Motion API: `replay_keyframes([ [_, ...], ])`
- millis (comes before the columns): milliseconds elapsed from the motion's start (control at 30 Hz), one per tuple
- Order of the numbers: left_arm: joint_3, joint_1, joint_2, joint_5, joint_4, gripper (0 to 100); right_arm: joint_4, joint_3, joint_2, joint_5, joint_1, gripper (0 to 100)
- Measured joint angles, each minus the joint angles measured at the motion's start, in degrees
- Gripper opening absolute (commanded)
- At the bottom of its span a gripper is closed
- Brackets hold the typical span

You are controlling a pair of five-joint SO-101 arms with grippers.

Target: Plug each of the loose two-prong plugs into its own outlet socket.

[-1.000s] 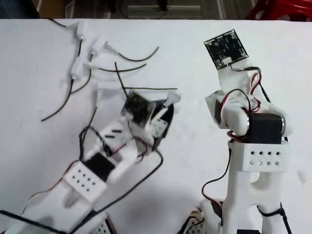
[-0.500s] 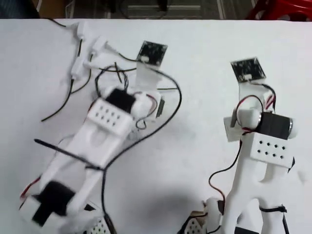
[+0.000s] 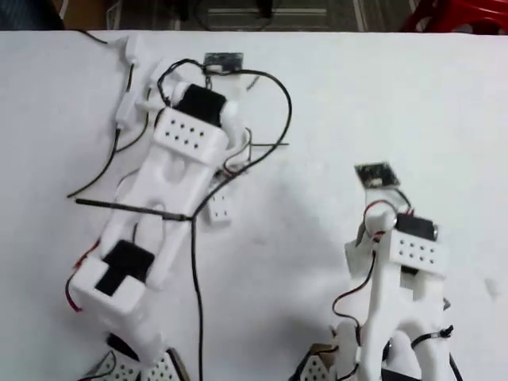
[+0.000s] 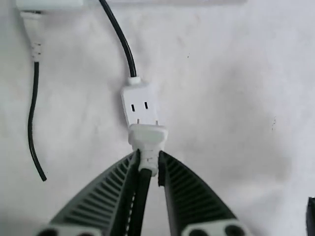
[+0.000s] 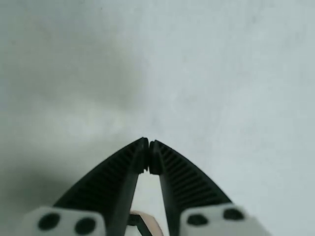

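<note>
One plug [image 4: 147, 137], pinched in the left gripper [image 4: 148, 158], had reached a socket [image 4: 140, 105] — prongs seemingly part-way in — while the right gripper [image 5: 148, 145], closed empty, drew back.

socket cord [image 4: 121, 39] cut off at edge

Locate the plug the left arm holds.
In the left wrist view, the plug is pinched by the left gripper, its prongs at the end of the white outlet socket.
</note>
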Motion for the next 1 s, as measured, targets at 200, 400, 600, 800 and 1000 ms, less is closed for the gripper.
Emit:
replay_keyframes([
  [200,-0.4,-0.1,0.4,11.1,0.6,2,-4.9,5.5,-0.1,-0.1,0.0,1.9],
  [400,4.1,2.3,0.4,20.7,0.6,2,-9.0,9.2,-0.1,-0.1,0.0,1.9],
  [600,5.6,4.6,0.4,21.7,0.6,2,-9.4,9.5,-0.1,-0.1,0.0,1.9],
  [800,6.3,4.8,0.4,24.4,0.6,2,-9.4,9.6,-0.1,-0.1,0.0,1.9],
  [1000,11.1,3.2,0.4,32.8,-0.6,2,-9.4,9.6,-0.1,-0.1,0.0,1.9],
])
